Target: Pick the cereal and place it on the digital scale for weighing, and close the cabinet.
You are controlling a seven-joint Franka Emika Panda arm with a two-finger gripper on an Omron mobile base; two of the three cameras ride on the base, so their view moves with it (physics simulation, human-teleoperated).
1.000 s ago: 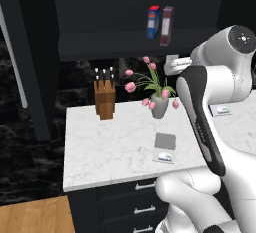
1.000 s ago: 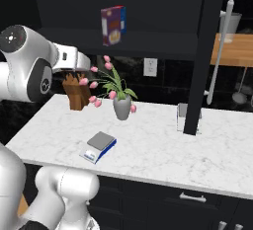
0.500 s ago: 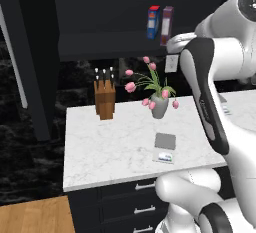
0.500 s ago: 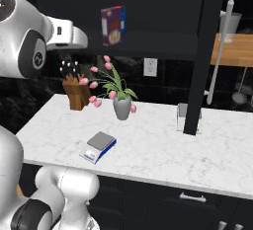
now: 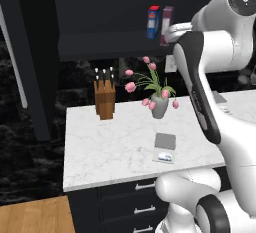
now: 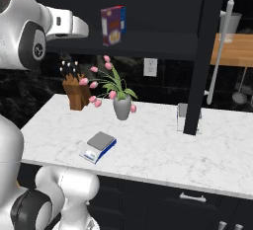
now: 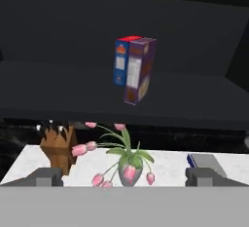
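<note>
The cereal stood upright in the cabinet, beside the blue box, well above the digital scale. Gripper fingers stood apart, empty. Probably light, stiff cardboard; grip its narrow sides.

**Surfaces and finishes**

A polished white marble look is shown by the counter. The knife block at left of centre is seen as matt wood. The cereal, upper centre, appears as printed cardboard. The cabinet is finished in matt black.
</note>
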